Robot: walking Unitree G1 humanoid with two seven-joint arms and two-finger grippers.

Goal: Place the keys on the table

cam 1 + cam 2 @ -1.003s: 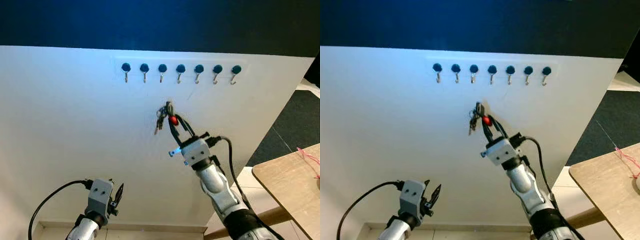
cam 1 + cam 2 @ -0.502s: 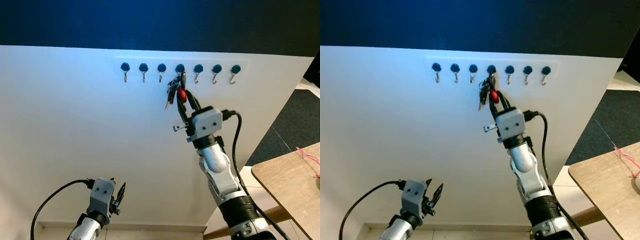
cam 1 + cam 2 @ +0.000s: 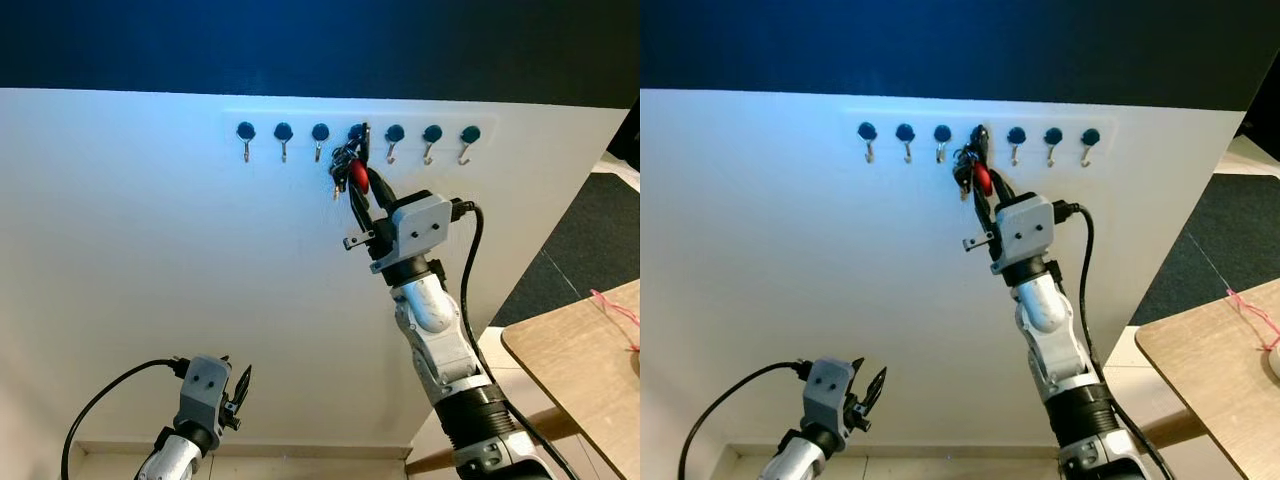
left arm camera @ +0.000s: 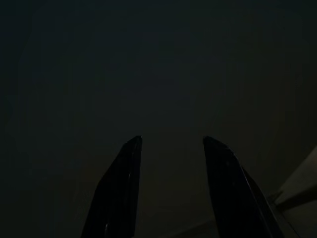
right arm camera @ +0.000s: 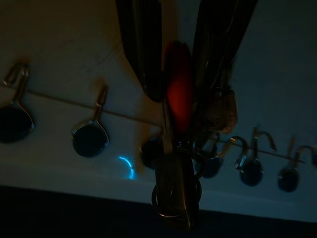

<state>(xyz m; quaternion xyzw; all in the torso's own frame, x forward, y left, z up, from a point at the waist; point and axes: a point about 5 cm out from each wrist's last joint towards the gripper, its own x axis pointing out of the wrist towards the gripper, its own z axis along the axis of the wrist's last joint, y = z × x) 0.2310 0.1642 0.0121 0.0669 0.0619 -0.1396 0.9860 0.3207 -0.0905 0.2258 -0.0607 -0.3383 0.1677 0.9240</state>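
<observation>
My keys (image 3: 348,168) cover the fourth hook (image 3: 357,133) of the row, so whether their ring hangs on it I cannot tell, and the surface (image 3: 585,370) at right is cut off by the edge.

- No text, label, brand, number or sign can be read in any of the views.
</observation>
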